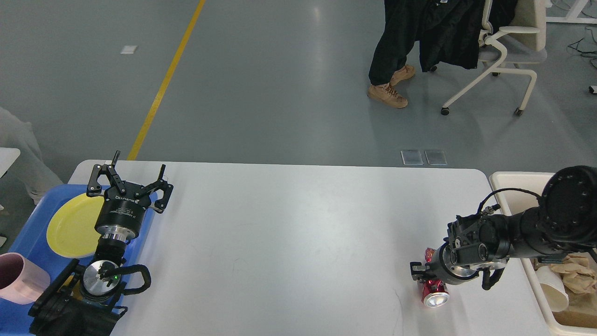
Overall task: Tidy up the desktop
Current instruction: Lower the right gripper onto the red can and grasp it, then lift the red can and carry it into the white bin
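Left claw is spread wide with nothing in it, hanging over the far-left corner of the counter, beside the yellow plate in the blue tray. Pink cup sits at the tray's near end. Right claw is down on the red can lying near the counter's right edge; can't tell from here if it's clamped on it. Cream bin with paper scraps sits just right of the counter.
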Controlling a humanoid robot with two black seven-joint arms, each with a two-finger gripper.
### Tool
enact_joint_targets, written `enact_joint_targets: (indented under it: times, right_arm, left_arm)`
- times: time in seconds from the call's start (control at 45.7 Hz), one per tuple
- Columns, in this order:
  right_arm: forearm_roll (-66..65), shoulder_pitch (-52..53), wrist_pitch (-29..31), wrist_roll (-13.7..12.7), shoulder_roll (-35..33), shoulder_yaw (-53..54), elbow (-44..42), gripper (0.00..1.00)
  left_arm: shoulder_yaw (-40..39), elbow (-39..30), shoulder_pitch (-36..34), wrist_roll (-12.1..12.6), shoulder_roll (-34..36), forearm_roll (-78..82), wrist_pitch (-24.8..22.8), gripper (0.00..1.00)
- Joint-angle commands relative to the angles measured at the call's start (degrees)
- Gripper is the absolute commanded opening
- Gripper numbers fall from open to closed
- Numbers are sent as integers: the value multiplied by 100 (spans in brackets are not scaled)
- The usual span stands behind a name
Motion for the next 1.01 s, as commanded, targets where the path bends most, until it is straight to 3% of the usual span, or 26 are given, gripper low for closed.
enact_joint_targets:
  times: [0.0, 0.678, 0.81, 0.985]
  right_arm:
    - [-10, 73, 252, -87, -40, -8, 9, 0]
    - [77, 257, 568, -78, -154, 9, 18, 0]
    - [139, 801, 1245, -52, -513, 9, 290, 0]
    - [183, 2531, 1772, -52, -1156, -376, 1563, 0]
  left_arm:
    - [0, 0, 0, 0, 0, -6, 0, 96]
    - [0, 0, 0, 0, 0, 3, 0, 96]
    - [0, 0, 0, 0, 0, 2, 0, 96]
    - [0, 0, 0, 0, 0, 3, 0, 96]
